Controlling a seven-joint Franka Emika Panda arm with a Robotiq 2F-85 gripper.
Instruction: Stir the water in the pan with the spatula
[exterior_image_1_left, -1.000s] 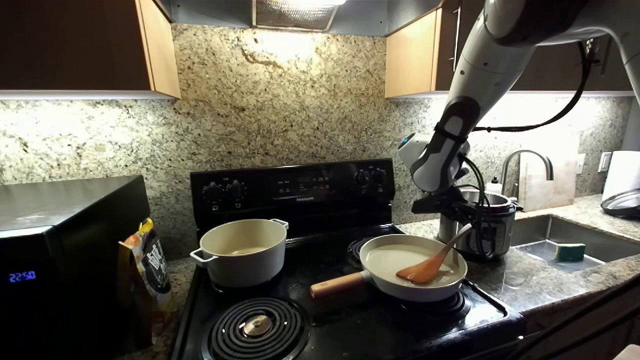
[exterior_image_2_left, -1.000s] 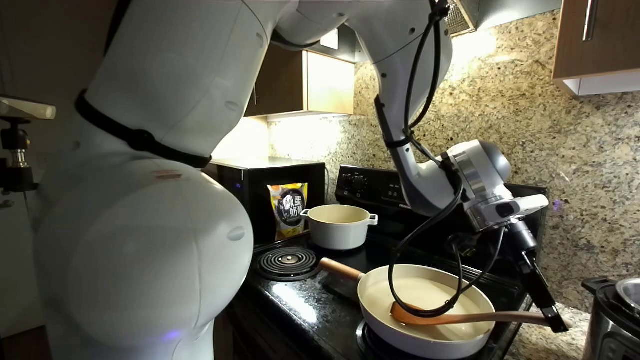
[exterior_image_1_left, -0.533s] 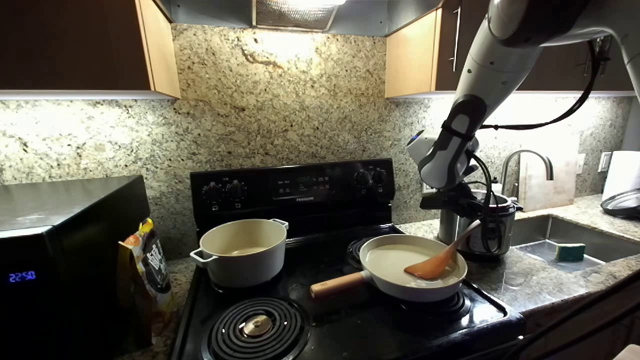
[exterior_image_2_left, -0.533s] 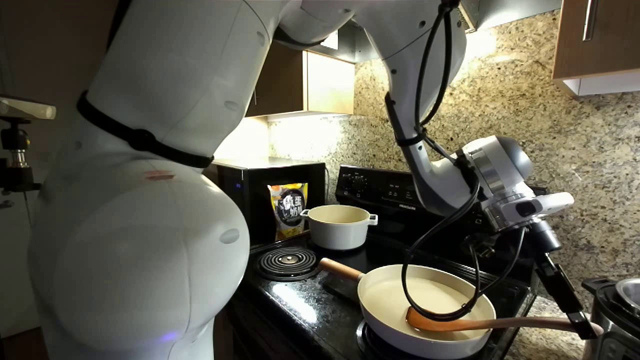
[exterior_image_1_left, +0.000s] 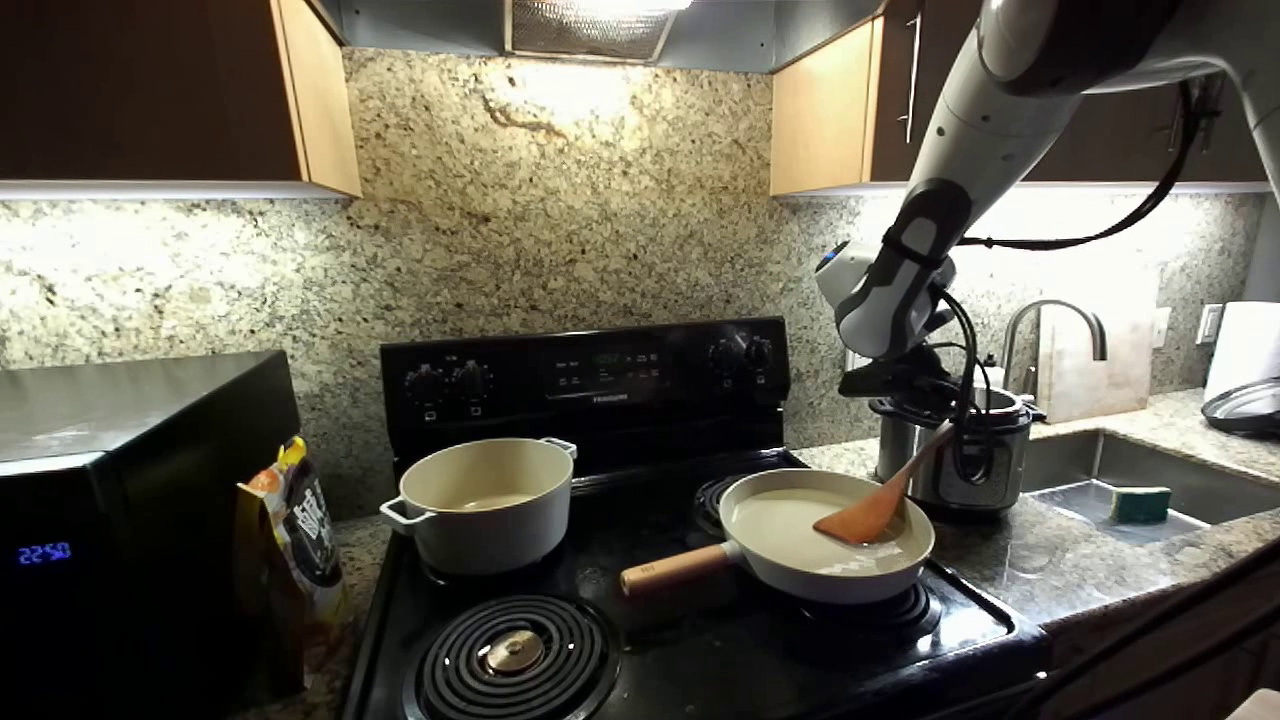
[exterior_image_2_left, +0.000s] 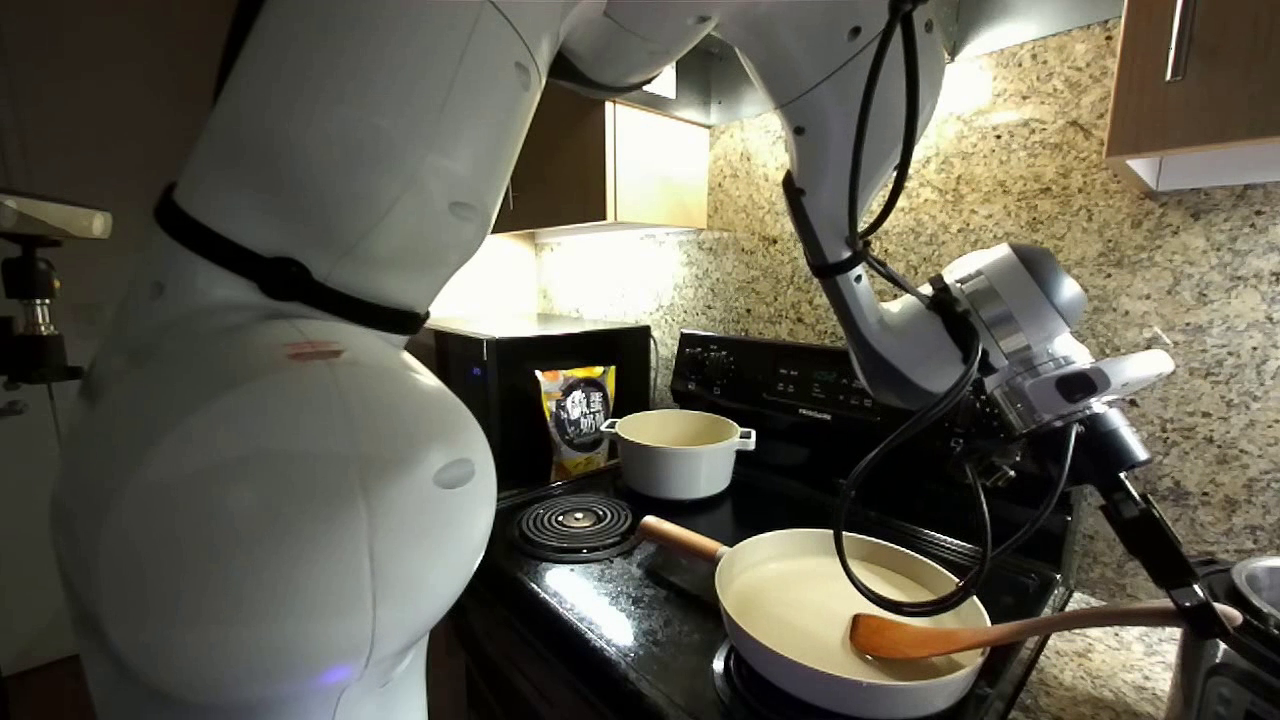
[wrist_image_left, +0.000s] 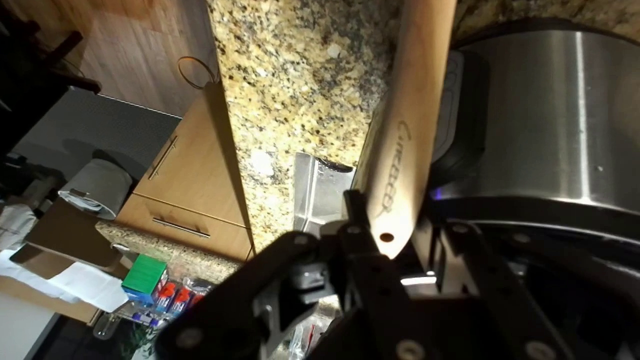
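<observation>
We find the pale, shallow water (exterior_image_1_left: 775, 525) in one cream-white pan (exterior_image_1_left: 835, 590), where the blade (exterior_image_1_left: 862, 518) of one wooden spatula (exterior_image_2_left: 1030, 628) lies tilted in it, right of the middle, in both exterior views. The jaws, at the tip of one white robot arm (exterior_image_1_left: 985, 140) that hangs from above, are clamped on the spatula's handle (wrist_image_left: 417, 105) close to its end, as the wrist view shows us. By our judgement the task is partway: the grip and the dip of the blade are done, the stirring itself is what is left to finish, and we cannot tell how many rounds it wants. The pan sits on the near right burner (exterior_image_1_left: 900, 615) of a black stove (exterior_image_1_left: 700, 660), its own wooden handle (exterior_image_1_left: 672, 570) pointing left across it. We count three coil burners (exterior_image_1_left: 515, 650) at least partly in sight, the plainest at the near left, and one cream pot (exterior_image_1_left: 500, 540) at the far left. Farther left we see one yellow-and-black bag (exterior_image_1_left: 305, 530) beside what looks to us like a microwave (exterior_image_1_left: 180, 500); to the right, on the granite counter (exterior_image_1_left: 1070, 560), one metal cooker (exterior_image_1_left: 1005, 465), and beyond it one sink (exterior_image_1_left: 1185, 480) with one green-and-yellow sponge (exterior_image_1_left: 1140, 504) in it
</observation>
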